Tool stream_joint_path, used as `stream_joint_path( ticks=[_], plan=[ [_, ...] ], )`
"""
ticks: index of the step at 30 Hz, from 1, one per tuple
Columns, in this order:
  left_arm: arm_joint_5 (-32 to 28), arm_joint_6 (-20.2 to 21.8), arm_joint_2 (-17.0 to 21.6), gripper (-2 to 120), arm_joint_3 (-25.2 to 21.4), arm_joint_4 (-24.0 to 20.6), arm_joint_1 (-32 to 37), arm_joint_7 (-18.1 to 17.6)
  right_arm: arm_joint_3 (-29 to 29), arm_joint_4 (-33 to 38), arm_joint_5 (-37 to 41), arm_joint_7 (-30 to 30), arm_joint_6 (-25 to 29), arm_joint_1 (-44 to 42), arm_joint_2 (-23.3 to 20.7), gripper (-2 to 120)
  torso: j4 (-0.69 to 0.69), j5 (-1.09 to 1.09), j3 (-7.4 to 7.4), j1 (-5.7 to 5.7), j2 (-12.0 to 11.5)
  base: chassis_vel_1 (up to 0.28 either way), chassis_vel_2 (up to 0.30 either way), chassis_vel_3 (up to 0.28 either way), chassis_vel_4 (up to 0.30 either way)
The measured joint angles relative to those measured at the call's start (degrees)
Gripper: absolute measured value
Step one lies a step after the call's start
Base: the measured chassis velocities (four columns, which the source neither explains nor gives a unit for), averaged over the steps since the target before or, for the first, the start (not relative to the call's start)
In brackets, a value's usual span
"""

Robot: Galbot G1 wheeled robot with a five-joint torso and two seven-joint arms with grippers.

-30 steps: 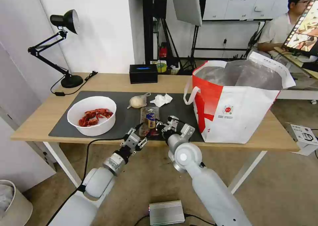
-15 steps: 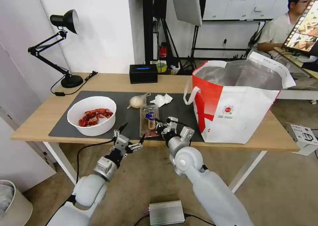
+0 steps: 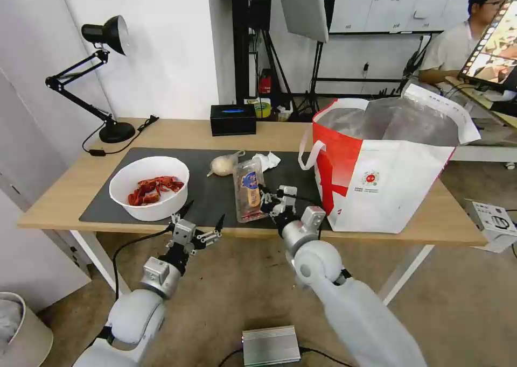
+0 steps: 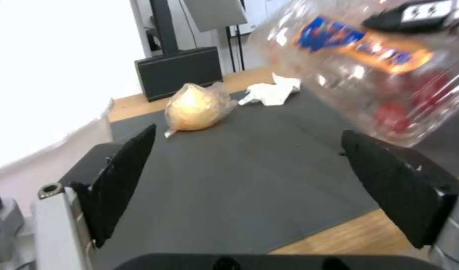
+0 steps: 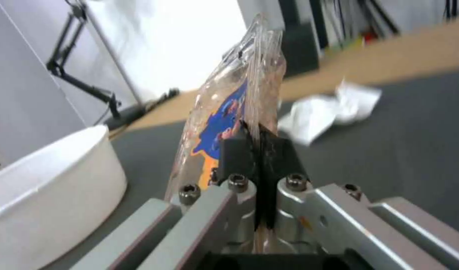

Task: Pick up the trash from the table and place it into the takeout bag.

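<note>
Right gripper (image 3: 267, 199) is clamped on the edge of the clear clamshell box (image 3: 247, 189), holding it tilted up off the dark grey mat (image 3: 215, 192). From the right wrist camera, the 2 black fingers (image 5: 236, 155) press together with the thin plastic rim pinched between them. The box carries a blue and orange label and red bits inside.

Left gripper (image 3: 196, 228) hovers near the front edge of the wooden table (image 3: 64, 186), its 2 fingers spread wide with nothing between them.

On the mat, the white bowl (image 3: 149, 187) of red shells sits to the left. Knotted clear bag (image 3: 223, 164) and crumpled tissue (image 3: 265, 161) lie behind the box, apparently just apart from each other. Takeout bag (image 3: 385, 165) stands open at the right end of the table, foil lining showing.
</note>
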Motion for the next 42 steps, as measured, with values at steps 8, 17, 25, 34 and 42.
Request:
stream_joint_path(
  ticks=[8,17,25,34,42],
  plan=[
    [-1.06,0.59,-1.43,100,-2.18,-1.51,1.57,0.14,3.16,5.94,-4.00,-5.19,5.10,-3.97,-4.81,0,0.00,0.01,0.00,0.00,0.00,0.000,0.000,0.000,0.000],
    [-2.53,0.91,-1.40,100,-2.87,-3.11,3.82,0.34,10.50,12.66,-7.77,-9.53,10.25,-10.91,-10.54,0,0.00,0.01,0.00,0.00,0.00,0.000,0.000,0.000,0.000],
    [-2.58,0.84,-1.71,100,-4.36,-4.40,6.17,0.53,16.17,18.00,-6.64,-11.56,12.31,-15.22,-14.91,0,0.00,0.01,0.00,0.00,0.00,0.000,0.000,0.000,0.000],
    [-2.49,0.51,-2.52,100,-6.41,-5.83,8.53,1.42,22.81,23.94,-1.44,-10.90,12.66,-15.56,-19.86,0,0.01,0.00,0.00,0.00,0.00,0.000,0.000,0.000,0.000],
    [-2.43,0.13,-2.87,100,-7.40,-6.62,9.42,1.88,29.45,25.45,2.28,-9.60,12.65,-15.29,-23.19,0,0.01,0.01,0.00,0.00,0.00,0.000,0.000,0.000,0.000]
  ],
)
